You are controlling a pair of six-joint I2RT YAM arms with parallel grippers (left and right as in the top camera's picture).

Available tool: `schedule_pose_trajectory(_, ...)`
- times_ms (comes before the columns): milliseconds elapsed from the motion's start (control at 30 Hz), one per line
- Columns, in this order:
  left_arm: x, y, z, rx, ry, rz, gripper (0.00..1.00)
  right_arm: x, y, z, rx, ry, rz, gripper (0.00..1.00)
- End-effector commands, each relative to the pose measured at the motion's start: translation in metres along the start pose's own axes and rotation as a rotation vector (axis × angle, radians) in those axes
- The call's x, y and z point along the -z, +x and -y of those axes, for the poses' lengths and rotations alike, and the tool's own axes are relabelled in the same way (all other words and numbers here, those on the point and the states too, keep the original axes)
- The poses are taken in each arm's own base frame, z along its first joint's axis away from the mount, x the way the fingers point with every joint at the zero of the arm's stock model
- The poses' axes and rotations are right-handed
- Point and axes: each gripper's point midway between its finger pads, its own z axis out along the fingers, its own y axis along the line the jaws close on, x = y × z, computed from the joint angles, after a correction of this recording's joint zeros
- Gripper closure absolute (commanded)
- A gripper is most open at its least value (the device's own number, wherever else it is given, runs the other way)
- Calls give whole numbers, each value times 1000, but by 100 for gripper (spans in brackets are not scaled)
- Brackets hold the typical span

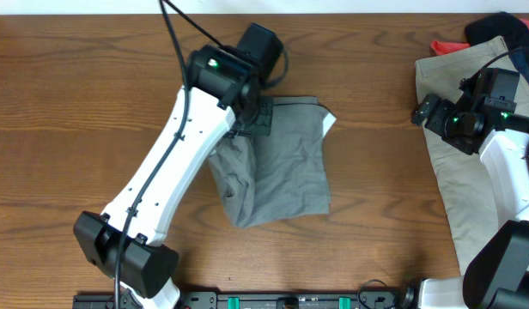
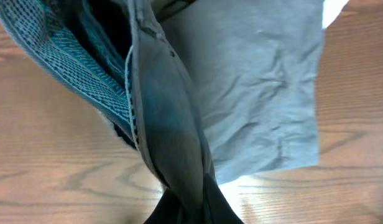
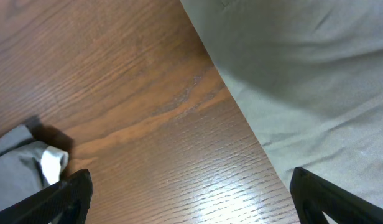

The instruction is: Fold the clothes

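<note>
The grey-green shorts lie partly folded at the table's middle. My left gripper is shut on a bunched fold of them near their top left. In the left wrist view the pinched cloth rises from the jaws, with the ribbed waistband at left and the flat part beyond. My right gripper is open and empty above bare wood at the left edge of the tan shorts. The right wrist view shows its fingers apart, tan cloth at right.
Red and navy pieces lie at the back right corner by the tan shorts. The left arm's white link crosses the table's left middle. A corner of the grey shorts shows at the right wrist view's left edge.
</note>
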Motion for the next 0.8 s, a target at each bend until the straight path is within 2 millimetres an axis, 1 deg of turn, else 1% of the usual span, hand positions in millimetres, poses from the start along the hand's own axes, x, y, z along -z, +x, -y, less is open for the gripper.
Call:
schedule_pose_trajectory(0, 17, -3, -26, 86, -113, 73, 94, 2, -4, -1, 17, -2, 8, 1)
schedule_pose_trajectory(167, 43, 5, -59, 131, -173, 103, 94, 2, -4, -1, 17, -2, 8, 1)
schedule_pose_trajectory(267, 55, 13, -73, 151, -182, 107, 94, 2, -4, -1, 17, -2, 8, 1)
schedule_pose_trajectory(367, 62, 21, -80, 118, -189, 93, 94, 2, -4, -1, 17, -2, 8, 1)
schedule_pose_trajectory(533, 63, 36, -88, 77, -233, 33, 94, 2, -4, -1, 17, -2, 8, 1)
schedule_pose_trajectory(633, 65, 34, -95, 102, -275, 50, 94, 2, -4, -1, 17, -2, 8, 1)
schedule_pose_trajectory(700, 65, 34, -95, 102, -274, 52, 94, 2, -4, -1, 17, -2, 8, 1)
schedule_pose_trajectory(767, 66, 33, -91, 93, -264, 58, 94, 2, -4, -1, 17, -2, 8, 1)
